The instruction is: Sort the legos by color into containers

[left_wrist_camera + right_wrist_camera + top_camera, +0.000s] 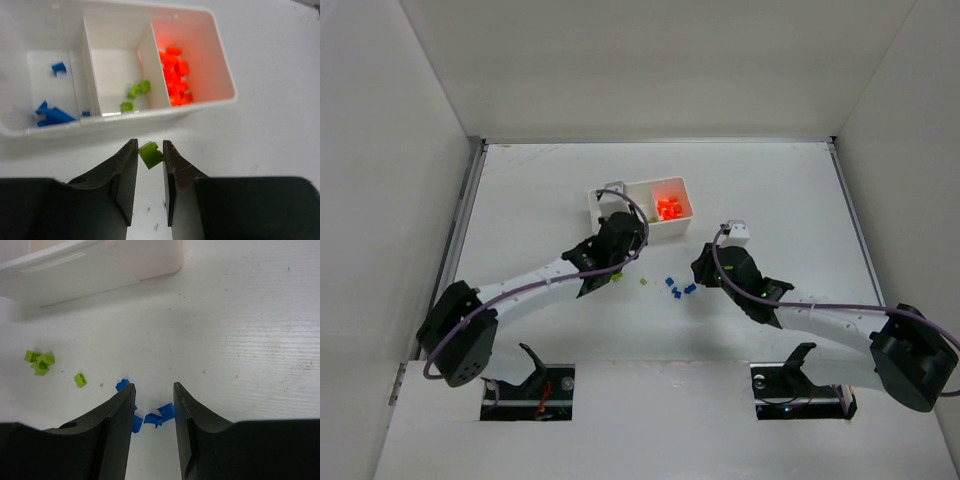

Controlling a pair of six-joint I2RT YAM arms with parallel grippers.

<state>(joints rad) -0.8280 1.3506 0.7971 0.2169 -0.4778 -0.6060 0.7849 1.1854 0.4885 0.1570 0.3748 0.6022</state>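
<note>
The left gripper (149, 150) has its jaws drawn close onto one small yellow-green plastic brick (150, 154). The brick is pinched at the fingertips, tilted, and just short of the near wall of the white rectangular three-compartment plastic tray (222, 75). In the left wrist view, the middle compartment (117, 65) holds three yellow-green bricks (134, 91). The left compartment holds blue bricks (52, 115), and the right holds a heap of orange bricks (175, 75).

The right gripper (154, 390) stands about half open and grips nothing. It hangs over loose blue bricks (160, 416) on the white table (240, 340). Loose yellow-green bricks (39, 361) lie to their left, apart from the tray.

Treat each brick as rigid, very light and smooth-sided. Expect it to twist or pop out under an off-centre pinch. Take hold across two flat opposite faces, never corner to corner. The held brick sits skewed, so judge that grip marginal. Carry it fully over the middle compartment before you part the jaws.
</note>
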